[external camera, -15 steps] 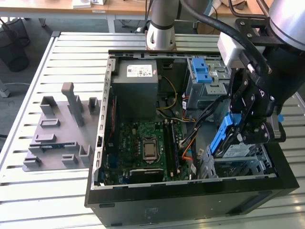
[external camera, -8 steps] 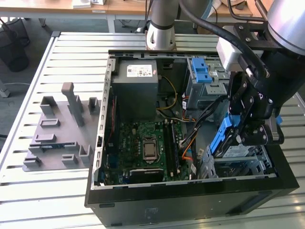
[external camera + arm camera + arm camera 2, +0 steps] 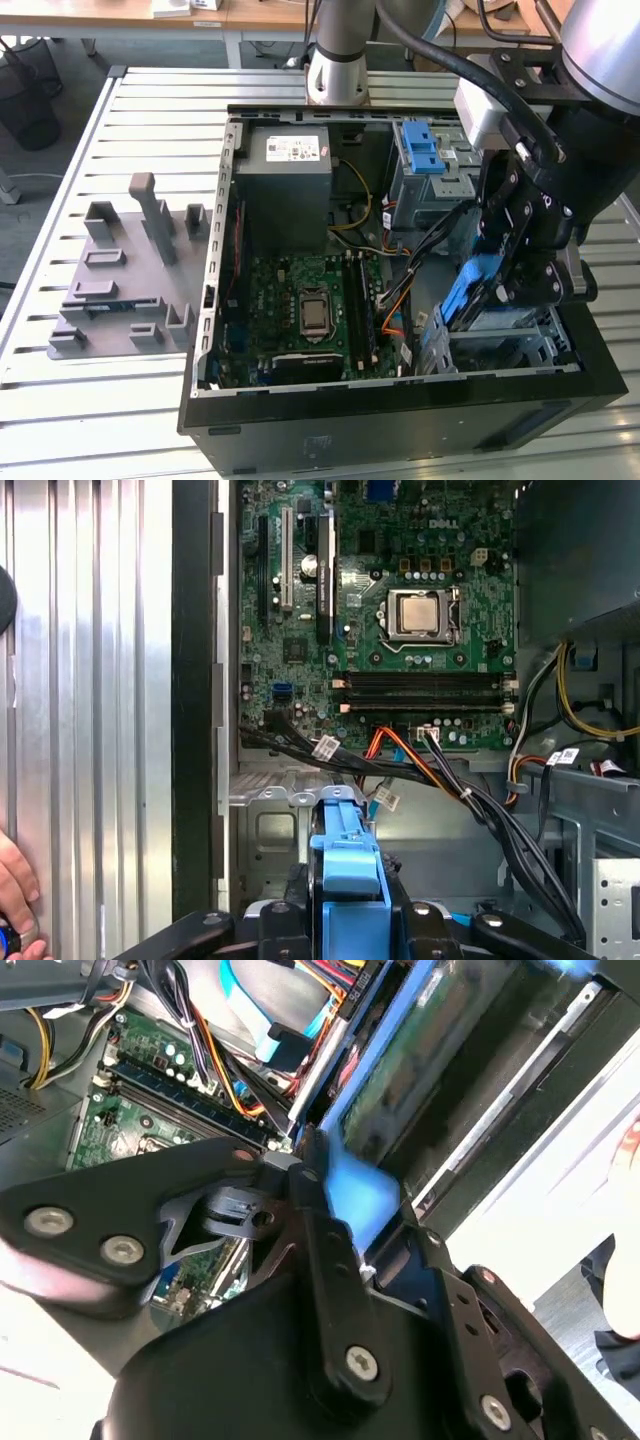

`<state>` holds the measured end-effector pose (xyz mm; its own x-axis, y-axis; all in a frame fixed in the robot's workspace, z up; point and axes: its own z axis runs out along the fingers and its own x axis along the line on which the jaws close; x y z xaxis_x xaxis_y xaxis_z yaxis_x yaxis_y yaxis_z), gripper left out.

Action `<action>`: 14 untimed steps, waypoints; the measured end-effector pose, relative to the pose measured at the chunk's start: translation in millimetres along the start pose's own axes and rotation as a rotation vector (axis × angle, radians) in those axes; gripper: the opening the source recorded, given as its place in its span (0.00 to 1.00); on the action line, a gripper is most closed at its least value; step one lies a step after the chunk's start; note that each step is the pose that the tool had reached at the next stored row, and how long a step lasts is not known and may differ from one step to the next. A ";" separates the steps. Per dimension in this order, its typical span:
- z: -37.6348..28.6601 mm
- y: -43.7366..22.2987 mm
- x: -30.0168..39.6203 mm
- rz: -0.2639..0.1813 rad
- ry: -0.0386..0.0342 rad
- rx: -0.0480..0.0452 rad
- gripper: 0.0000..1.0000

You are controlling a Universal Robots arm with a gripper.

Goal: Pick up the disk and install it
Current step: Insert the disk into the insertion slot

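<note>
Gripper (image 3: 497, 285): we see it above the open computer case (image 3: 400, 405), at the near corner on the exterior view's right.
Jaws: clenched on the disk (image 3: 468, 295), one each side of its blue carrier frame in the first wrist view.
Disk: held on edge, tilted, just above the metal drive cage (image 3: 520, 335). We cannot tell whether it touches the cage.
Motherboard (image 3: 300, 300): exposed, beside the cage, with cables (image 3: 470, 795) running between them.
Grey metal box (image 3: 290, 170): far corner of the case, well apart from the disk.
Blue latch piece (image 3: 424, 150): upright at the far wall.
Table (image 3: 90, 410): slatted metal, carries the case and a grey fixture (image 3: 120, 280).
Hand (image 3: 12, 895): a person's, resting on the table.
</note>
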<state>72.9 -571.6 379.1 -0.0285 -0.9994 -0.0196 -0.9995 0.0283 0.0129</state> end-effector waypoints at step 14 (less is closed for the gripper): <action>10.7 -0.2 0.4 0.000 -0.0002 0.0000 0.24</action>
<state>73.0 -571.9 368.4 -0.0285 -0.9994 -0.0198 -0.9995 0.0282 0.0130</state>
